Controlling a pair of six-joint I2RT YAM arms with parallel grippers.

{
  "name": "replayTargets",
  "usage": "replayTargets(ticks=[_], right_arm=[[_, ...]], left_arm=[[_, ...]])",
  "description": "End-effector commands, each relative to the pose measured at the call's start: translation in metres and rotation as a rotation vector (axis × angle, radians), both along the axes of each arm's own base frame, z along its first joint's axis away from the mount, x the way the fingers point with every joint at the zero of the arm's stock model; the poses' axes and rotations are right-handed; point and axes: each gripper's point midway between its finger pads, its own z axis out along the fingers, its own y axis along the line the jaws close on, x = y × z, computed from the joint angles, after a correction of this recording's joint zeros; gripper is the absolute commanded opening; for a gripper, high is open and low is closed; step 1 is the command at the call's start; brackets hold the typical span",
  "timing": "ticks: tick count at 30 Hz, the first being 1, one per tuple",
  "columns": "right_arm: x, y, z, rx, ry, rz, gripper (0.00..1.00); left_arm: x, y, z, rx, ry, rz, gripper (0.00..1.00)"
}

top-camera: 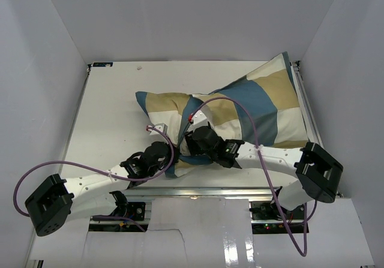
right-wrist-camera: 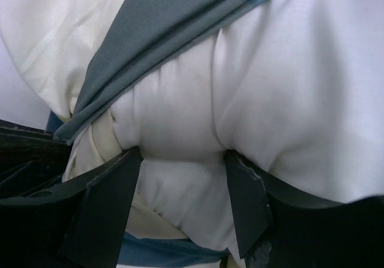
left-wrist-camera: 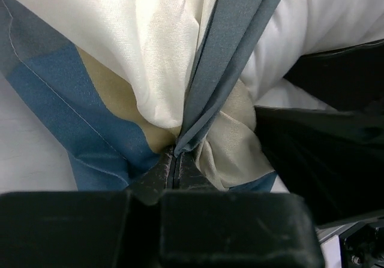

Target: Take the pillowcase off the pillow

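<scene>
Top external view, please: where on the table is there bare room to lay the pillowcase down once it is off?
The widest bare patch of table lies between its left edge and the pillowcase. A narrower strip runs along the far edge. The near centre is crowded, where left tool and right tool are, and the pillowcase fills the right side.

Blue, tan, cream blocks on pillowcase (top-camera: 258, 100); pillow (right-wrist-camera: 270, 88) apparently white.

Seen from above, the pillow (right-wrist-camera: 198, 112) is hidden almost wholly inside the pillowcase (top-camera: 258, 106), and the fingertips of the left gripper (left-wrist-camera: 174, 163) and right gripper (right-wrist-camera: 180, 159) cannot be made out. In both wrist views the pillowcase is cut off at the edges.
</scene>
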Motion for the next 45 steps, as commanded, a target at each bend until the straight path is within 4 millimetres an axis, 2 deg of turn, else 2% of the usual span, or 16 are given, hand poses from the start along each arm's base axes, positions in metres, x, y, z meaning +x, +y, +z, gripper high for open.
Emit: replayTargets(ticks=[1, 3, 6, 8, 10, 11, 12, 15, 18, 20, 22, 24, 25, 29, 39, 45], right_arm=[[0.006, 0.015, -0.007, 0.012, 0.009, 0.006, 0.68], [-0.001, 0.022, -0.023, 0.036, 0.050, 0.037, 0.77], [-0.003, 0.020, -0.049, 0.009, 0.087, 0.024, 0.81], [0.004, 0.018, -0.065, -0.017, 0.116, 0.002, 0.79], [0.014, 0.012, -0.075, -0.023, 0.146, -0.026, 0.51], [0.027, 0.002, -0.075, -0.015, 0.154, -0.063, 0.37], [0.036, -0.006, -0.074, -0.012, 0.154, -0.090, 0.08], [0.070, -0.040, -0.057, 0.008, 0.128, -0.197, 0.08], [0.104, -0.077, -0.016, 0.057, 0.058, -0.315, 0.08], [0.120, -0.099, 0.018, 0.079, 0.000, -0.369, 0.08], [0.133, -0.103, 0.066, 0.132, -0.076, -0.378, 0.08], [0.140, -0.113, 0.090, 0.135, -0.104, -0.382, 0.08], [0.145, -0.114, 0.114, 0.167, -0.139, -0.386, 0.08], [0.151, -0.123, 0.144, 0.156, -0.167, -0.392, 0.08], [0.147, -0.150, 0.194, 0.196, -0.239, -0.375, 0.08], [0.144, -0.147, 0.203, 0.210, -0.233, -0.355, 0.08]], left_arm=[[-0.005, 0.009, -0.008, 0.050, 0.024, 0.001, 0.00], [-0.003, 0.010, -0.007, 0.054, 0.019, 0.007, 0.00], [-0.002, 0.009, -0.006, 0.056, 0.016, 0.007, 0.00], [-0.001, 0.008, -0.004, 0.058, 0.015, 0.008, 0.00], [0.000, 0.009, -0.001, 0.059, 0.011, 0.014, 0.00], [-0.001, 0.011, 0.000, 0.072, 0.018, 0.019, 0.00], [-0.001, 0.015, 0.003, 0.078, 0.016, 0.029, 0.00], [-0.002, 0.022, 0.010, 0.090, 0.011, 0.046, 0.00], [-0.003, 0.029, 0.018, 0.080, -0.016, 0.058, 0.00], [-0.005, 0.028, 0.017, 0.058, -0.019, 0.051, 0.00], [-0.007, 0.027, 0.008, 0.053, -0.013, 0.043, 0.00], [-0.007, 0.027, -0.003, 0.083, 0.012, 0.044, 0.00], [-0.007, 0.027, -0.006, 0.092, 0.019, 0.048, 0.00], [-0.007, 0.028, -0.018, 0.111, 0.043, 0.058, 0.00], [-0.002, 0.042, -0.036, 0.142, 0.056, 0.141, 0.00], [0.002, 0.045, -0.053, 0.210, 0.093, 0.165, 0.00]])
